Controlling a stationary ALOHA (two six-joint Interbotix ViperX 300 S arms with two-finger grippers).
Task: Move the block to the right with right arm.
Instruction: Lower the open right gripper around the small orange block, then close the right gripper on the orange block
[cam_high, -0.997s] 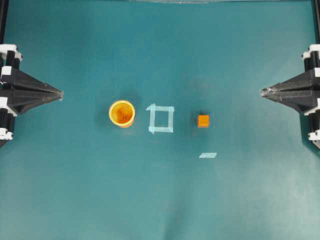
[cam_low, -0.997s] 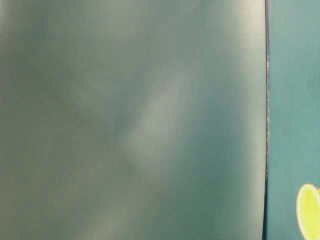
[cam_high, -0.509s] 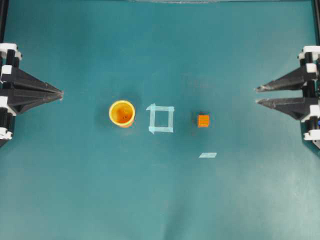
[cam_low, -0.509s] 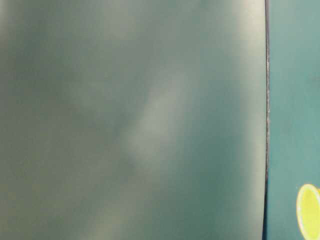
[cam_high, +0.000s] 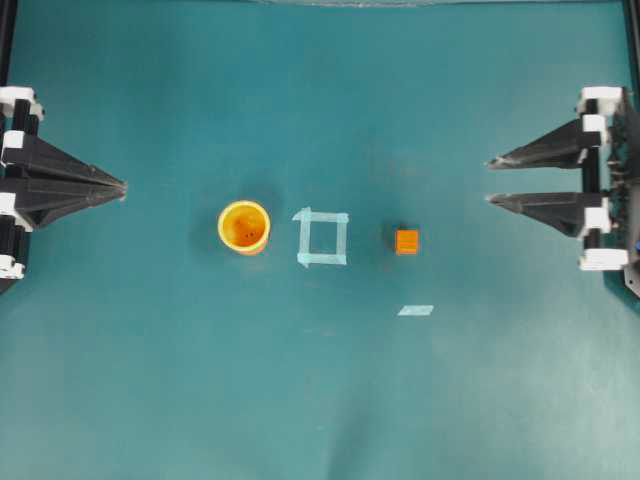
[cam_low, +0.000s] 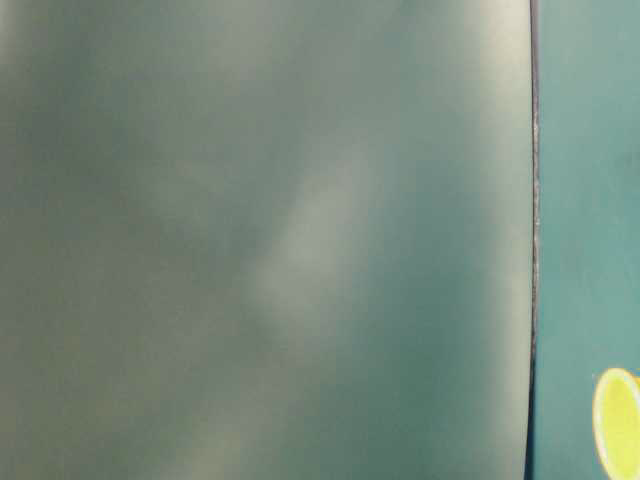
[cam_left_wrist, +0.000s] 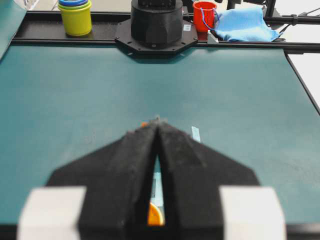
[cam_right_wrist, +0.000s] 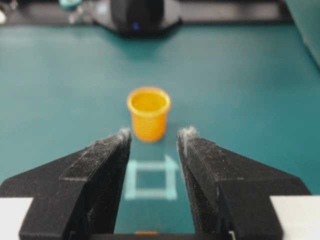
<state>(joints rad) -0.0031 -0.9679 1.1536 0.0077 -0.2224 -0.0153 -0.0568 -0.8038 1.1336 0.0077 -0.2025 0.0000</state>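
On the teal table (cam_high: 200, 380), the empty right gripper (cam_high: 490, 180) gapes well apart from the block (cam_high: 406, 241).

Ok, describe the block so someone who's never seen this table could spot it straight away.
On the teal table, find the pale blue tape square at the middle. The block sits just right of it, a small orange cube, far smaller than the round yellow-orange cup left of the square.

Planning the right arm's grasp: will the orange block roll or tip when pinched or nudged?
The block looks a flat-faced cube, so it should slide, not roll. Being small, it is probably light and may skid or twist if the open right gripper touches one side first.
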